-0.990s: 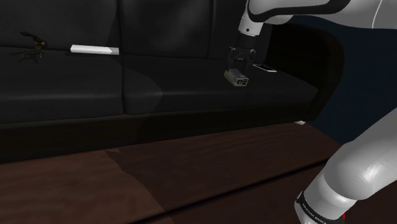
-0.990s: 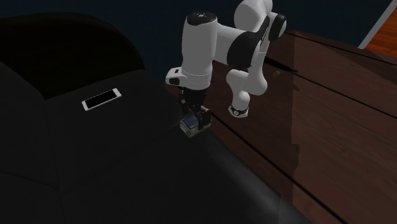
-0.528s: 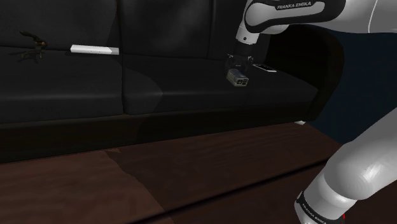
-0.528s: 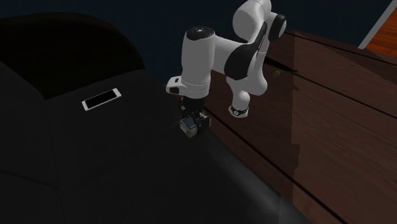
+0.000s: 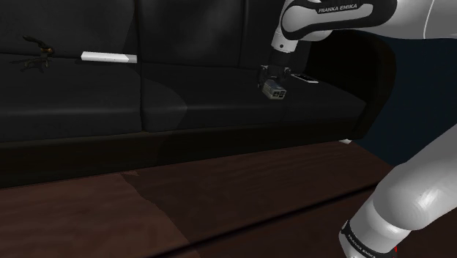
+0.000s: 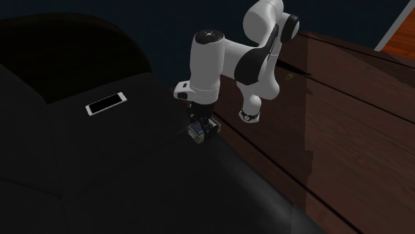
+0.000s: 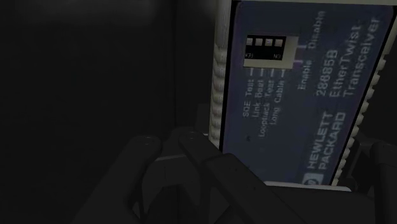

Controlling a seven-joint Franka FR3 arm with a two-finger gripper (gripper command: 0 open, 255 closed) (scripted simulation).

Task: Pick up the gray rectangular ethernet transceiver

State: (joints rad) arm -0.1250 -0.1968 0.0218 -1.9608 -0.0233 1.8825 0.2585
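The grey rectangular transceiver [image 5: 275, 90] [image 6: 199, 132] is at the front part of the black sofa seat [image 5: 205, 102], slightly tilted. My black gripper [image 5: 273, 82] [image 6: 203, 125] comes down on it from above and is shut on it, with one finger at each long side. In the wrist view its dark blue label [image 7: 299, 95] reads "Hewlett Packard EtherTwist Transceiver" and lies between the left finger [image 7: 203, 172] and the right finger [image 7: 382, 159]. Whether the transceiver still touches the cushion I cannot tell.
A white-edged phone [image 5: 304, 78] [image 6: 106, 103] lies on the seat just behind the gripper. A long white bar [image 5: 110, 56] and a dark twig-like object [image 5: 36, 55] rest far along the sofa. The sofa arm [image 5: 370, 66] rises beside the arm. Wooden floor [image 5: 220, 205] lies in front.
The gripper has come lower around the transceiver and its fingers have closed in on it. The transceiver has shifted and turned slightly.
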